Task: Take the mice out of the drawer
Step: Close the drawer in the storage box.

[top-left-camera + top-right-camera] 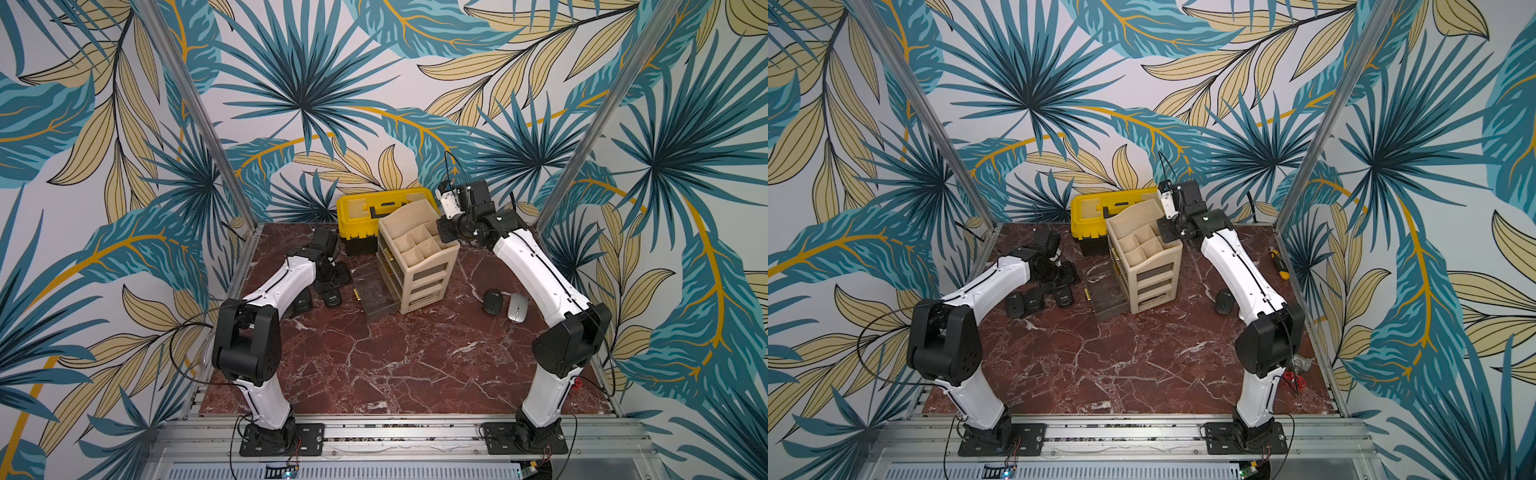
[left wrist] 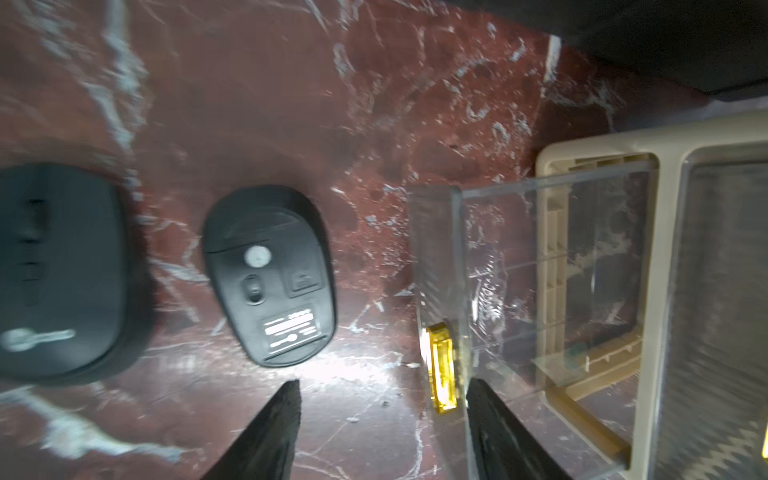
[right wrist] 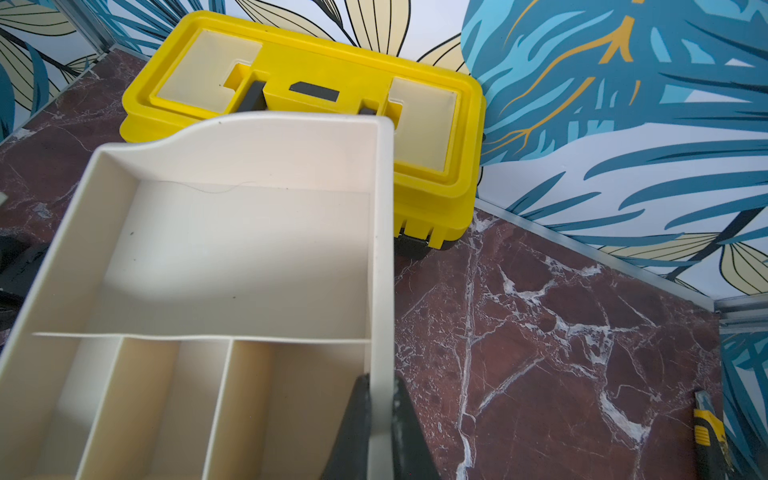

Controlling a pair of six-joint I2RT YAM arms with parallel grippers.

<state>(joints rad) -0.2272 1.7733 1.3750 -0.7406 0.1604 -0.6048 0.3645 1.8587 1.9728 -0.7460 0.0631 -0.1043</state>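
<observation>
Drawer (image 2: 434, 249) looks empty, mice (image 2: 268, 274) out; left gripper (image 2: 384, 395) apart beside it, right gripper (image 3: 380, 399) clamping the organizer (image 3: 249, 145): withdraw next

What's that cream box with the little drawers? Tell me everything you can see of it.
The cream plastic organizer stands on the marble table in front of a yellow toolbox. Its open top is split into empty compartments; below are clear drawers, the lowest drawer pulled out. The right gripper pinches its side wall.
</observation>
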